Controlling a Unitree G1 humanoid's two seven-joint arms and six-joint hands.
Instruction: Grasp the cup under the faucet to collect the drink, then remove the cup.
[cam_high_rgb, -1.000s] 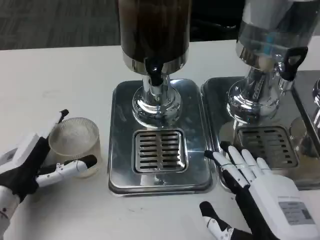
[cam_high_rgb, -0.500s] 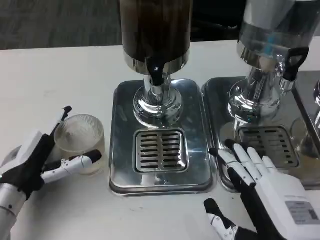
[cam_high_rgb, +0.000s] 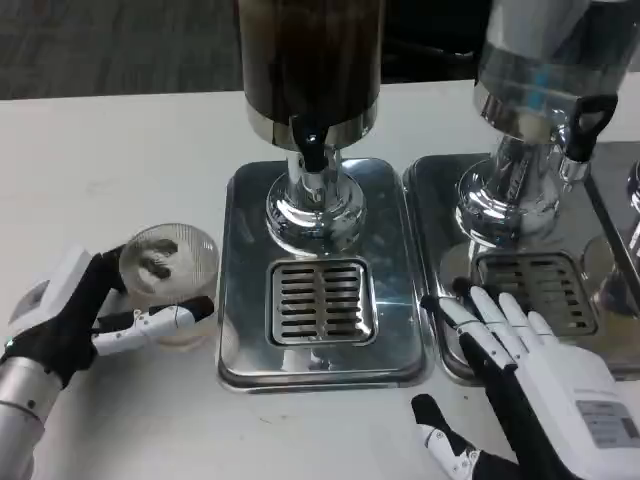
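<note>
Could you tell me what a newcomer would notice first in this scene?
Most likely the dark drink dispenser standing at the top centre on a shiny steel drip tray with a slotted grate. Next, the clear cup, tilted in the left hand on the white table left of the tray, while the right hand rests open at lower right.

cup (cam_high_rgb: 170, 275): left of drip tray (cam_high_rgb: 318, 200), in left hand (cam_high_rgb: 75, 322)
faucet (cam_high_rgb: 312, 150): above tray, behind grate (cam_high_rgb: 320, 301)
right hand (cam_high_rgb: 535, 385): front-right of the tray
</note>
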